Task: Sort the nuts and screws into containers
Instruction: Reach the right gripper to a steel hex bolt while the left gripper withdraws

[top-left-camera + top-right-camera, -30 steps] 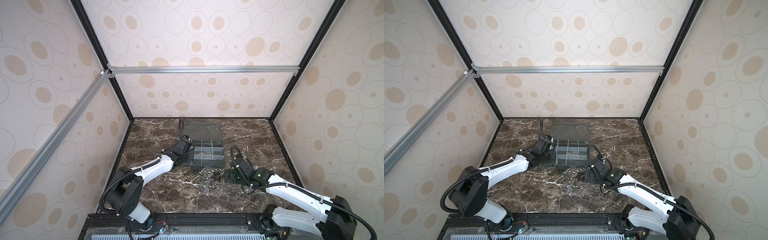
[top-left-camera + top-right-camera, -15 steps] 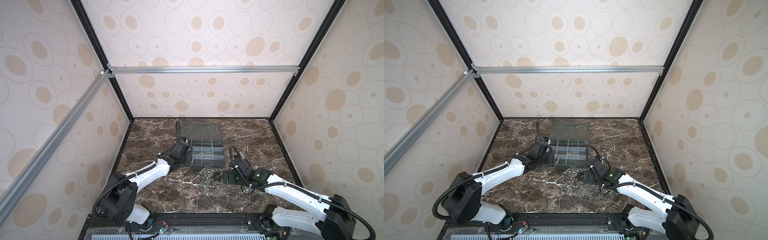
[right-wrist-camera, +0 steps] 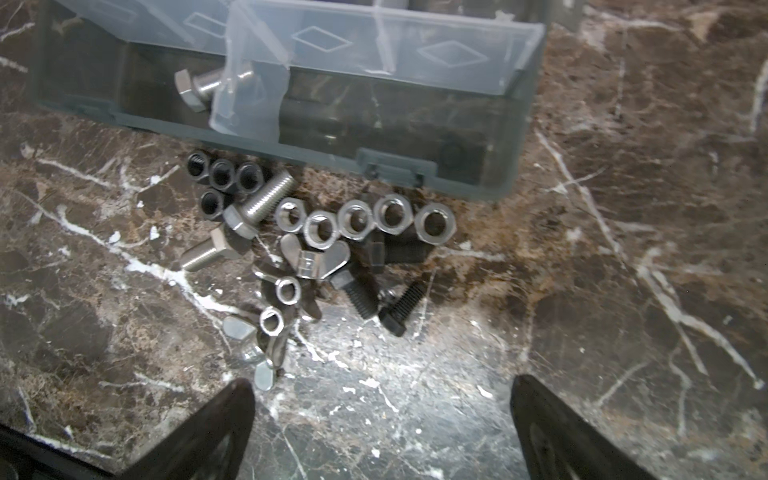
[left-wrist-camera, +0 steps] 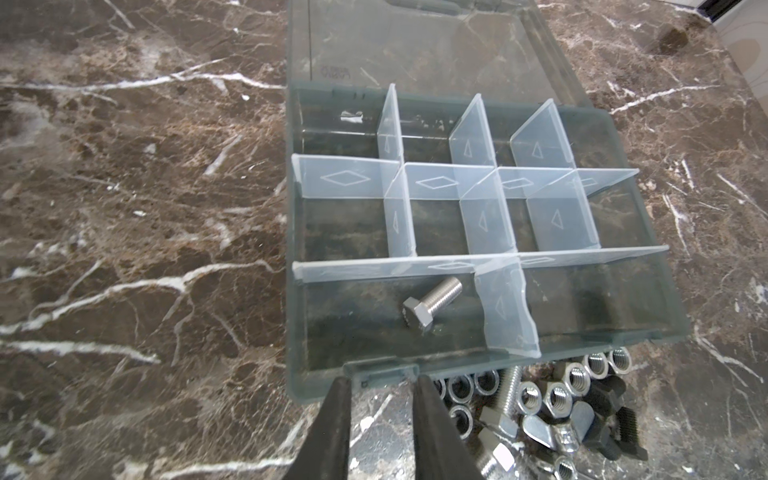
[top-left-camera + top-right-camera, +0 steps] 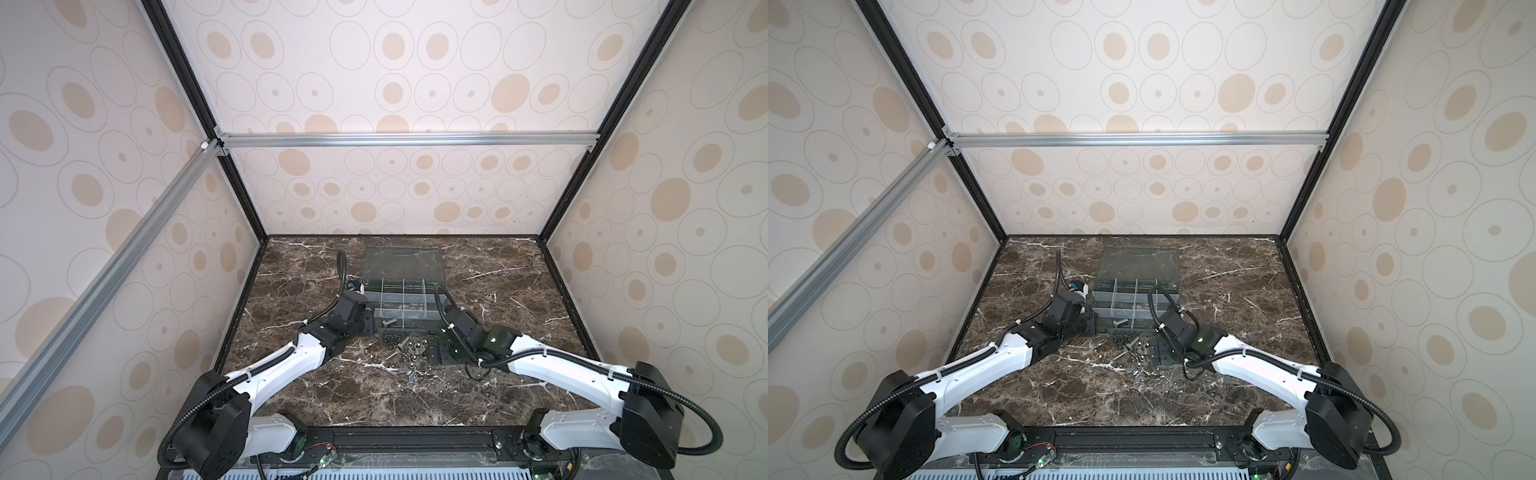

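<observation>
Left gripper drawn back, nuts beside containers

A brown, white-veined marble counter lies between walls patterned with beige ovals; an aluminium rail crosses above.

Silver screw lying in a front container, nuts and screws heaped just outside

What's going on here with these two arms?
Hardware is being sorted into an open organizer box. One silver screw lies in a front compartment; other screws and nuts sit piled on the table before it. The left gripper, barely open and empty, is at the box's front edge; the right gripper is wide open beside the pile.
</observation>
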Tool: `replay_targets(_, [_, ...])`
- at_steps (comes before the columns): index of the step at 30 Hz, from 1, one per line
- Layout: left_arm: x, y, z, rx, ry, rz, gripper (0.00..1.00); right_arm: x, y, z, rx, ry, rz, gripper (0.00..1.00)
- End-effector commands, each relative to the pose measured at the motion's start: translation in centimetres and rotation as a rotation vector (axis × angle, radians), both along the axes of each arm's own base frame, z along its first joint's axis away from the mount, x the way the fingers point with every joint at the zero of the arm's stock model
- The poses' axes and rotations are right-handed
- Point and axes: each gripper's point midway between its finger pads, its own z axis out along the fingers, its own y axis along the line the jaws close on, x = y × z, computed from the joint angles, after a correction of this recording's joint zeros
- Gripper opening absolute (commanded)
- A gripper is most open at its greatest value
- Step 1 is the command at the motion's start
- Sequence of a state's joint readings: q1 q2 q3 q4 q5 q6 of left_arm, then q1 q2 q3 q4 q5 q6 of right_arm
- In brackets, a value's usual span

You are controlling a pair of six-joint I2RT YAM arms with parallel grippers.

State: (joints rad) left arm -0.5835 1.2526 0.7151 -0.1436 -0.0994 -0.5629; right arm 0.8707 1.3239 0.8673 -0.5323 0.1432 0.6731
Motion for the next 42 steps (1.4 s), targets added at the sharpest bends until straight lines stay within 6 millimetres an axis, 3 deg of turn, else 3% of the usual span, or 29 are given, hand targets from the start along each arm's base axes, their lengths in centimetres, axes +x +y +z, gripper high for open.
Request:
replay_targets(1, [-0.1, 1.2, 0.7, -0.020, -0.025, 0.059, 0.27, 0.2, 2.1, 0.3, -0.011, -0.010, 0.083, 1.00])
replay_targets(9, [-1.4, 3.1, 0.9, -0.023, -0.041, 0.120, 0.29, 0.5, 7.4, -0.3, -0.036, -0.010, 0.262, 1.00])
replay_targets(19, [-2.6, 4.5, 0.5, -0.048, -0.050, 0.165, 0.30, 0.3, 11.6, -2.5, -0.044, 0.050, 0.365, 0.97])
replay_targets(27, [-3.5, 5.5, 0.5, -0.080, -0.071, 0.206, 0.31, -0.6, 14.6, -3.8, -0.065, 0.078, 0.446, 0.88])
replay_targets(34, [-4.1, 6.3, 0.5, -0.092, -0.086, 0.228, 0.32, -0.3, 14.9, -4.5, -0.102, 0.082, 0.468, 0.82])
replay_targets(42, [-4.2, 6.4, 0.5, -0.104, -0.090, 0.234, 0.32, 0.9, 13.6, -4.6, -0.221, 0.060, 0.458, 0.79])
